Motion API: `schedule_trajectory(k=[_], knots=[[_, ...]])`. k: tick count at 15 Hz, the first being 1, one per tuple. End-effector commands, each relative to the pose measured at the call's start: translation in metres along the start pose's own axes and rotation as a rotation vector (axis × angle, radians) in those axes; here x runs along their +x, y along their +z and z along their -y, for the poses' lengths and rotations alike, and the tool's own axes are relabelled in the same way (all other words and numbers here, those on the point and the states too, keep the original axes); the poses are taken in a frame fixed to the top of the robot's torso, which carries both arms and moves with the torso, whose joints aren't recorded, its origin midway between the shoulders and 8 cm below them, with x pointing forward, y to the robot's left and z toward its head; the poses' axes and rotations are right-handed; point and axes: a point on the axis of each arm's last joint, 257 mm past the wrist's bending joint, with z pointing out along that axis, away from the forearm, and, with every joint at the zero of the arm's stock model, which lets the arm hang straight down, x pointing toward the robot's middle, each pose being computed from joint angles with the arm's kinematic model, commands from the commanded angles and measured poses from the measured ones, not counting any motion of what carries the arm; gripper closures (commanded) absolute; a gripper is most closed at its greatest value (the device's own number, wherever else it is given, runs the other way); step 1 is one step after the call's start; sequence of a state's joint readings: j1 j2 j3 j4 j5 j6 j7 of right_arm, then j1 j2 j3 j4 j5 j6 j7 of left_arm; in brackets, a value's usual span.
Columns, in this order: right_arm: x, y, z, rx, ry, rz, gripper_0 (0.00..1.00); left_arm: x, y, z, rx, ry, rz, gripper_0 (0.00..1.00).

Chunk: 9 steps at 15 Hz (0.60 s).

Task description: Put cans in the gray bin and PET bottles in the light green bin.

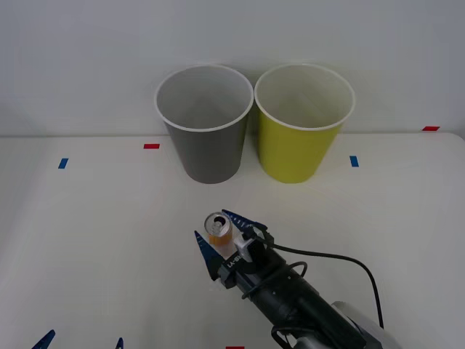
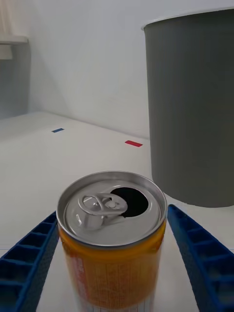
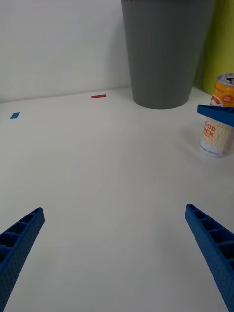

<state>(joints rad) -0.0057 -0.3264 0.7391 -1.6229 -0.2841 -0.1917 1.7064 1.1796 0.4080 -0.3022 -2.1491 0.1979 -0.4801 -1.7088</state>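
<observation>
- Two tall tapered bins stand upright at the far side of the white table [image 1: 87, 240], nearly touching each other at their white rims; I take the gray bin [image 1: 205, 131] as my landmark.
- Beside the gray bin, on my right, is the light green bin [image 1: 301, 127], the same shape, with a pale inside.
- My right arm reaches in from the near right edge toward the gray bin, its black wrist and cable trailing behind the gripper.
- My right gripper [image 1: 221, 236] sits on the near side of the gray bin, a little apart from its base. Its blue ribbed fingers [image 2: 202, 253] are spread, one on each side of the can; from the wrist camera a narrow gap shows between each finger and the can wall, so I am around it, not clamped on it.
- My left gripper [image 3: 117, 253] waits well nearer to me than the gray bin and off to my left, low over bare table, its fingers [image 3: 19, 239] wide apart and holding nothing.
- One orange can [image 2: 112, 239] stands upright on the table between my right fingers, just in front of the gray bin; its silver top faces up with the mouth open and the pull tab lying flat.
- Small red and blue tape marks [image 1: 151, 146] lie on the table to either side of the gray bin.
</observation>
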Motion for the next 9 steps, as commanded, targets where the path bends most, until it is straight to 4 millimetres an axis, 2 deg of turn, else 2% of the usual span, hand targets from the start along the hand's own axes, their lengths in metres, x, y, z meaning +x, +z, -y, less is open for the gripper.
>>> schedule_trajectory(k=[1,7,9], knots=[[0.0044,-0.0036,0.0031,0.011,0.006,-0.009,0.97,0.0,0.0,0.0,0.0,0.0,0.0,0.0],[0.0034,-0.0087,0.0023,0.025,0.041,0.007,1.0,0.0,0.0,0.0,0.0,0.0,0.0,0.0],[-0.0029,-0.0077,0.0045,0.029,0.054,0.02,1.0,0.0,0.0,0.0,0.0,0.0,0.0,0.0]])
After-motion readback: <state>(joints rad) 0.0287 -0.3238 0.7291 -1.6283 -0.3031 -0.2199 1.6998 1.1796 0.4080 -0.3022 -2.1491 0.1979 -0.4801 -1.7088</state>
